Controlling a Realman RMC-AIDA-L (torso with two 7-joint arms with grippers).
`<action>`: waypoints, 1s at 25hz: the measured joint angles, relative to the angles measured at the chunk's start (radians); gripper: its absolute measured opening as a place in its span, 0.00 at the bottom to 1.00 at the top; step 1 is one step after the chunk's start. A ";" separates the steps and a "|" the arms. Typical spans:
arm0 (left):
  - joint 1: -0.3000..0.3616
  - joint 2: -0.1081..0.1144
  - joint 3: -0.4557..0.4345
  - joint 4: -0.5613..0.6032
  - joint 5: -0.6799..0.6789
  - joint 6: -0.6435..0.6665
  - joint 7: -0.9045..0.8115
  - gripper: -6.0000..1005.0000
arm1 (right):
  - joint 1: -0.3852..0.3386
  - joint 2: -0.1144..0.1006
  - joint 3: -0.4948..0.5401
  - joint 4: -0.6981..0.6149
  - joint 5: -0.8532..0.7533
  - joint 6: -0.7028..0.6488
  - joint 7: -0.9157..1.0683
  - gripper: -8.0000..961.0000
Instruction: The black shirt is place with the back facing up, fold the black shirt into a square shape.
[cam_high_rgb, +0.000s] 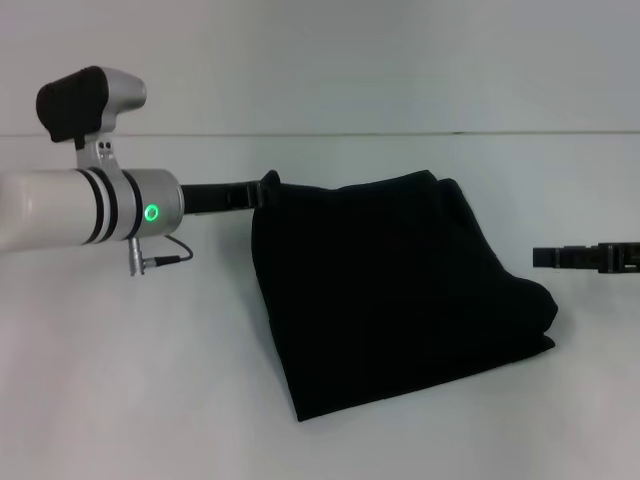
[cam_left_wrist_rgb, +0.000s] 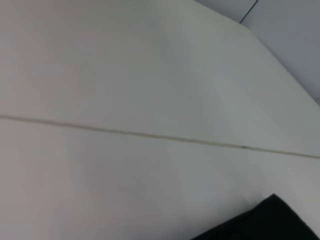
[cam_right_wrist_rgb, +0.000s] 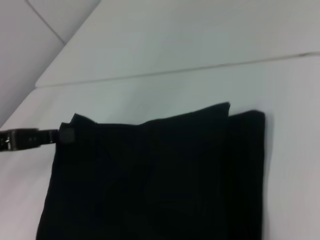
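The black shirt (cam_high_rgb: 400, 290) lies folded into a rough, slightly skewed rectangle in the middle of the white table (cam_high_rgb: 150, 380). No lettering shows. My left gripper (cam_high_rgb: 262, 190) reaches in from the left and is shut on the shirt's far left corner, which stands slightly raised. The right wrist view shows the same grip (cam_right_wrist_rgb: 64, 135) on the shirt (cam_right_wrist_rgb: 160, 180), with folded layers along one edge. The left wrist view shows only a shirt corner (cam_left_wrist_rgb: 270, 222). My right gripper (cam_high_rgb: 540, 257) hovers just right of the shirt, apart from it.
The white table runs back to a seam (cam_high_rgb: 400, 135) where it meets another white table panel. A thin cable (cam_high_rgb: 165, 255) hangs under my left wrist. White table surface (cam_high_rgb: 120, 400) lies to the left and in front of the shirt.
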 joint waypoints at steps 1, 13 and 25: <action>-0.005 0.003 0.000 0.000 0.000 0.001 0.000 0.15 | 0.001 0.004 0.009 0.000 0.001 0.010 0.000 0.79; -0.070 0.028 0.023 0.000 0.002 -0.002 -0.005 0.02 | 0.033 0.045 0.025 0.000 0.019 0.114 0.005 0.79; -0.135 0.051 0.068 0.000 0.002 -0.006 -0.013 0.02 | 0.047 0.060 0.025 -0.002 0.021 0.134 0.000 0.79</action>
